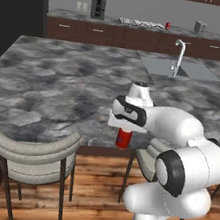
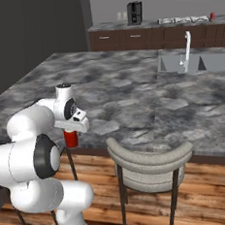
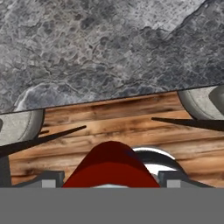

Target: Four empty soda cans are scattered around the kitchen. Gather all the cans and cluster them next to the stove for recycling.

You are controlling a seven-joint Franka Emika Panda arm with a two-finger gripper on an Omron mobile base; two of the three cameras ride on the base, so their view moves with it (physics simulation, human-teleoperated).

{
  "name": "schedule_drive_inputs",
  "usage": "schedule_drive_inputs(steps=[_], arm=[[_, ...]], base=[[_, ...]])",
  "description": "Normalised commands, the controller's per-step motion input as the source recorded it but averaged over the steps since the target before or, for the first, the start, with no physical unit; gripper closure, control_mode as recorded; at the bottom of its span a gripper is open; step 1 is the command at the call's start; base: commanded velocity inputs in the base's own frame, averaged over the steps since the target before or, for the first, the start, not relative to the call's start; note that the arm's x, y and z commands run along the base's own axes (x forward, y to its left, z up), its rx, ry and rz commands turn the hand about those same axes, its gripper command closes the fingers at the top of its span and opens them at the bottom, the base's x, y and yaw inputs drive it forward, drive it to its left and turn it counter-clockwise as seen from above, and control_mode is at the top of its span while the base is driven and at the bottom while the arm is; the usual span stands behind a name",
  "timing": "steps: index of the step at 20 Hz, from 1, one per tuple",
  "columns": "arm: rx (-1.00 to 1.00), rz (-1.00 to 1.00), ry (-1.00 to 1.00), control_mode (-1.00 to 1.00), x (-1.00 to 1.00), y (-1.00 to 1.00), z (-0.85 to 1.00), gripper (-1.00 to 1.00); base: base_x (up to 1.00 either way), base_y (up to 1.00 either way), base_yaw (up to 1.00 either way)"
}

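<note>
One soda can (image 1: 123,137) hangs grasped in the downward-pointing gripper (image 1: 124,134) at the marble island counter's (image 1: 60,83) front edge.

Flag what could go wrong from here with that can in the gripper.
1. The small red cylindrical soda can hangs from the gripper over the wooden floor, past the grey marble island counter edge; a slip would probably drop it out of reach.
2. The curved-back grey chairs flank the arm, so swinging or driving could clip one.
3. Another red can sits beside the stove; a careless placement might topple it.
</note>
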Motion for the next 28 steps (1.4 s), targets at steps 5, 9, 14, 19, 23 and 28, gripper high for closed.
schedule_drive_inputs(steps=[5, 9, 14, 19, 23, 28], arm=[[0.0, 0.0, 0.01, -1.0, -0.15, 0.01, -0.03, 1.0], [0.0, 0.0, 0.0, 1.0, 0.0, 0.0, 0.0, 1.0], [0.0, 0.0, 0.0, 1.0, 0.0, 0.0, 0.0, 1.0], [0.0, 0.0, 0.0, 1.0, 0.0, 0.0, 0.0, 1.0], [0.0, 0.0, 0.0, 1.0, 0.0, 0.0, 0.0, 1.0], [0.0, 0.0, 0.0, 1.0, 0.0, 0.0, 0.0, 1.0]], base=[[0.0, 0.0, 0.0], [-0.48, -0.05, 0.0], [-0.31, -0.36, -0.01], [-0.13, -0.97, 0.0], [-0.71, -0.52, 0.0], [-0.16, -0.66, 0.0]])
